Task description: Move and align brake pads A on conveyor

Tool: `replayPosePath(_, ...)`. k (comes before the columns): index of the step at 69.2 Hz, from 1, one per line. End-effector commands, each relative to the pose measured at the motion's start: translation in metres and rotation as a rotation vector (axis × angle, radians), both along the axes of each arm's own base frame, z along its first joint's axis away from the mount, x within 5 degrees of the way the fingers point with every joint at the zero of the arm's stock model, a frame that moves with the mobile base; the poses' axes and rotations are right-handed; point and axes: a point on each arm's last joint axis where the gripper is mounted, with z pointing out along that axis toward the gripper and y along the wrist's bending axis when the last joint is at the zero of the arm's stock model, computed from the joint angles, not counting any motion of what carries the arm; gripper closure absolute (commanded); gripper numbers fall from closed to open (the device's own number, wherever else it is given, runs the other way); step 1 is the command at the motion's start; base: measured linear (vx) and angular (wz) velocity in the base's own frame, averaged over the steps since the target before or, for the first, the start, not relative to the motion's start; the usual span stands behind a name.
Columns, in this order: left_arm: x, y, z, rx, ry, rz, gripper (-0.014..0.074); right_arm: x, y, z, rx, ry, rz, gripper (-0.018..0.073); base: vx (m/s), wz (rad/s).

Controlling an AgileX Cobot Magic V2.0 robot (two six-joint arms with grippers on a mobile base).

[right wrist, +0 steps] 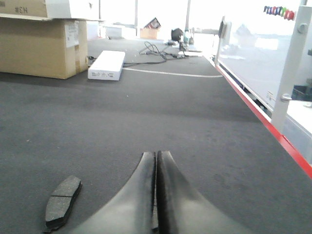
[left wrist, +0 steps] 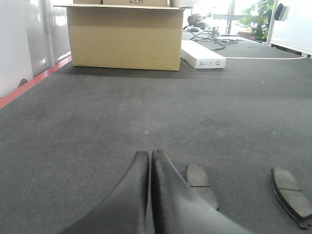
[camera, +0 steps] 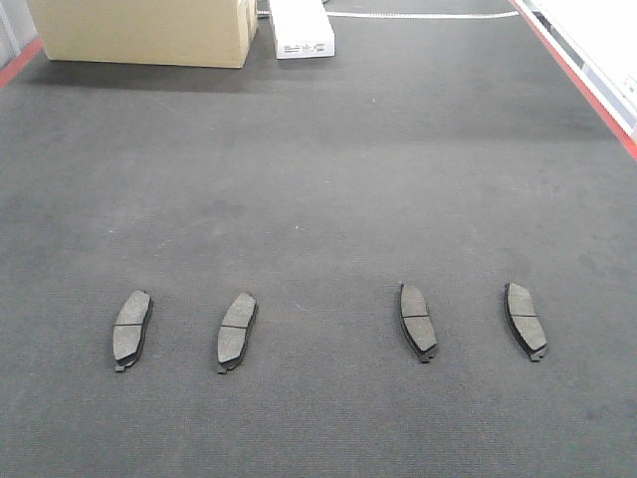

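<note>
Several brake pads A lie in a row across the near part of the dark conveyor: a left pair and a right pair, with a wider gap in the middle. Neither gripper shows in the front view. My left gripper is shut and empty, well above the belt. One pad lies just right of it, partly hidden behind its right finger, and another pad lies further right. My right gripper is shut and empty, with a pad on the belt to its left.
A large cardboard box and a flat white box stand at the belt's far end. Red edge strips run along the right side and the far left. A white framed panel borders the right edge.
</note>
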Motion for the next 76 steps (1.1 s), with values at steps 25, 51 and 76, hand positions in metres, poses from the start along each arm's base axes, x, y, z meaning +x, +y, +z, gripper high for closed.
replayPosePath(25, 0.000, 0.000, -0.001, -0.011, -0.059, -0.002, 0.0603, 0.003, 0.001, -0.012, 0.000, -0.085, 0.009, 0.0569, 0.00, 0.00)
replayPosePath(51, 0.000, 0.000, -0.001, -0.011, -0.059, -0.002, 0.0603, 0.003, 0.001, -0.012, 0.000, -0.084, 0.009, 0.0569, 0.00, 0.00)
replayPosePath(76, 0.000, 0.000, -0.001, -0.011, -0.059, -0.002, 0.0603, 0.003, 0.001, -0.012, 0.000, -0.084, 0.009, 0.0569, 0.00, 0.00)
